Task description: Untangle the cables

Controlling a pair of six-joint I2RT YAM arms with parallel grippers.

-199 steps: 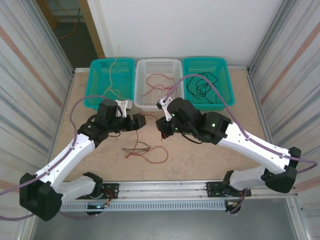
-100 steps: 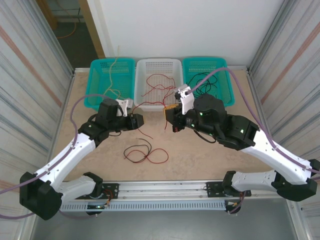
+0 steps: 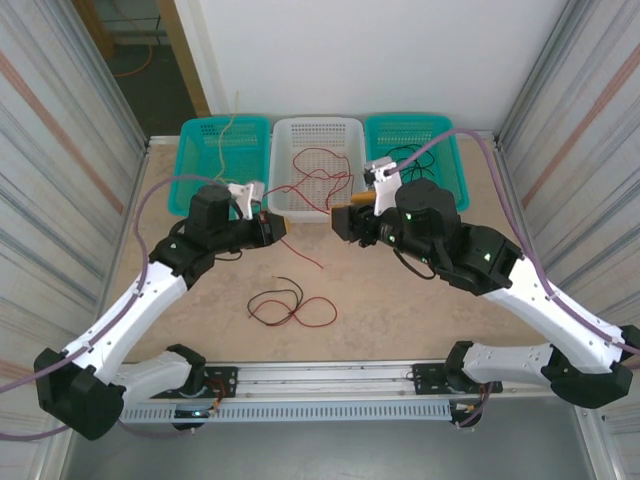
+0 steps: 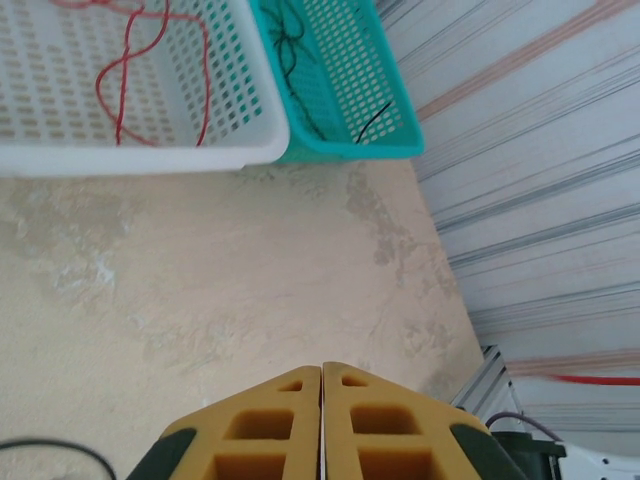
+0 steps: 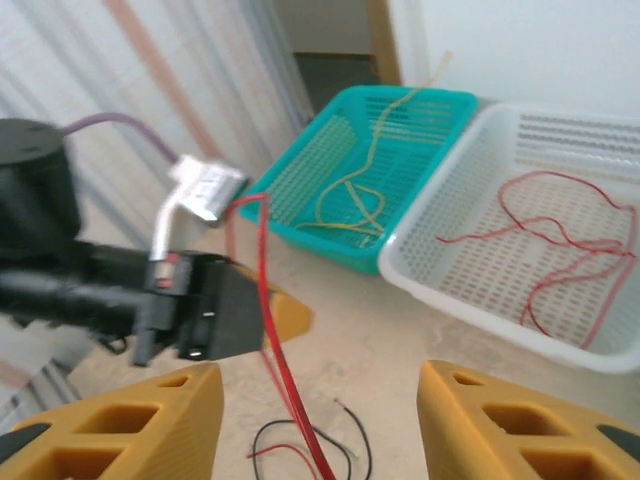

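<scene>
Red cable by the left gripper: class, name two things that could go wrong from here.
The red cable runs past the shut left gripper towards the white basket; pulling away may drag out sorted wire. The open right gripper could snag it. The tangled red and black loops may tighten.

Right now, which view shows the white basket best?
The top view: almost the whole white basket, with red cables in it, seen from above. The right wrist view cuts off one side; the left wrist view gives one corner.
</scene>
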